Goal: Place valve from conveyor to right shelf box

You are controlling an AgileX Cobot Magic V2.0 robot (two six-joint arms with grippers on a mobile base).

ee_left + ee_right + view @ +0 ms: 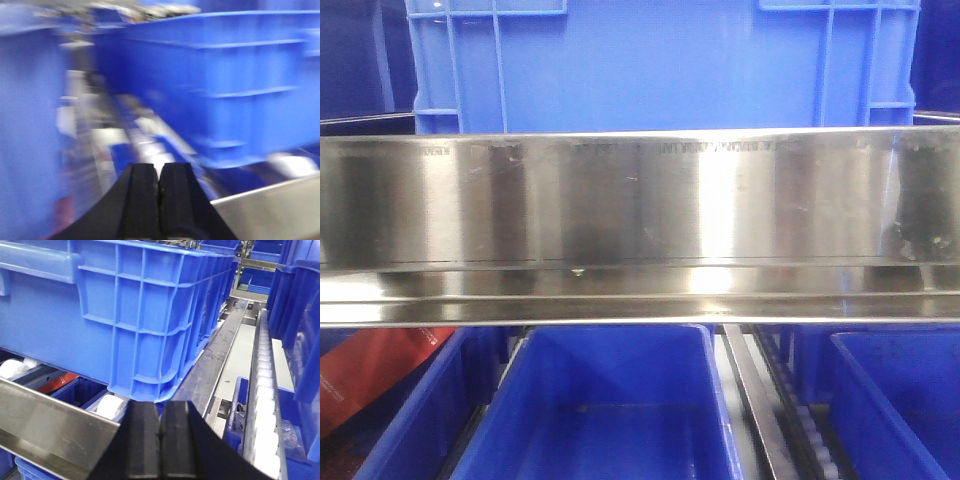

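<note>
Valve appears in none of your views, but a conveyor does. Both your left tool (pixel 159 200) and right tool (pixel 160 445) are pressed together, empty, with a blue crate (pixel 125 315) just ahead of the right.

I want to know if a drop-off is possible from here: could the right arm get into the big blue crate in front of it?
Probably not yet: the right gripper sits low beside the blue crate, whose ribbed wall rises above it.
</note>
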